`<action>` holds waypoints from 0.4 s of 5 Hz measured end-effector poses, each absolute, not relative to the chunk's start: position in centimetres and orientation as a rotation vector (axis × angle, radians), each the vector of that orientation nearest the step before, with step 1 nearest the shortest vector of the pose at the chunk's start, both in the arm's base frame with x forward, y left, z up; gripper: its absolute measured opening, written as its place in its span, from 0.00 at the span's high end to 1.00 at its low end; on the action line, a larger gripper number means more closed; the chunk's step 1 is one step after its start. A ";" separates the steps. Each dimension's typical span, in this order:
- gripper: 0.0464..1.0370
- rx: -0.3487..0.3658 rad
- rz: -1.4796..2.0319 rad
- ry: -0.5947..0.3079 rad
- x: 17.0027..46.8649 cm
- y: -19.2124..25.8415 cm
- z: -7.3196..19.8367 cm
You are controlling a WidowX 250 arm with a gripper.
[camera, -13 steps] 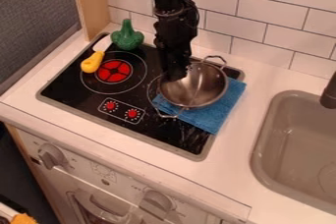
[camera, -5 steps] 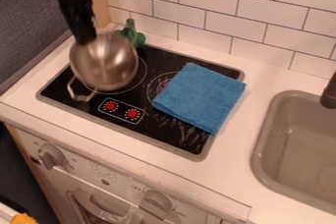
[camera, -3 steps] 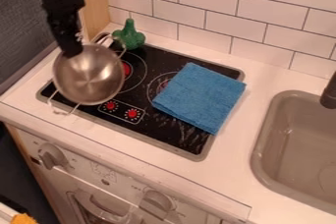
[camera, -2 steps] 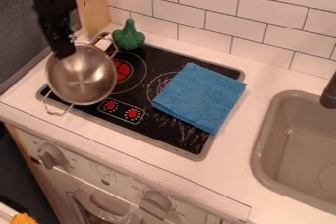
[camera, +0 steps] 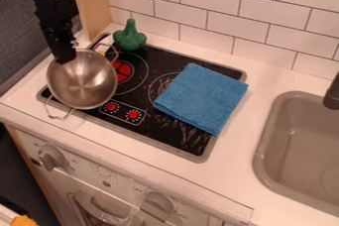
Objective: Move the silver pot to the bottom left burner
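Note:
The black gripper [camera: 65, 60] hangs at the upper left, its tip at the far-left rim of the silver pot [camera: 82, 80], shut on that rim. The pot covers the left edge of the black stove and part of the left burner [camera: 122, 71], with its near handle over the white counter. Whether its base touches the stove cannot be told.
A blue cloth [camera: 202, 98] lies on the stove's right side. Behind the left burner stands a green vegetable toy [camera: 130, 36]. A wooden post [camera: 90, 5] rises at the back left, near the arm. The sink [camera: 299, 155] is at the right.
The gripper has carried the pot from above the blue cloth to the stove's left side. Most recently both shifted slightly further left and a little toward the near edge.

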State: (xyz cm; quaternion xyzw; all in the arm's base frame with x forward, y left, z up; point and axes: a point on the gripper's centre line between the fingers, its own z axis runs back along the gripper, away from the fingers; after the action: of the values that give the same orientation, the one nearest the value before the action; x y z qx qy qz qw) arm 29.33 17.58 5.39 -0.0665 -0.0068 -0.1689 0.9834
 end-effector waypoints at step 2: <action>0.53 -0.137 -0.321 -0.073 29.0 17.8 6.3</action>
State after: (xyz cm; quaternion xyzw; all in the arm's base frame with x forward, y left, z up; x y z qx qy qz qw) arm 29.04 17.78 6.29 -0.0680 -0.0365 -0.1599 0.9841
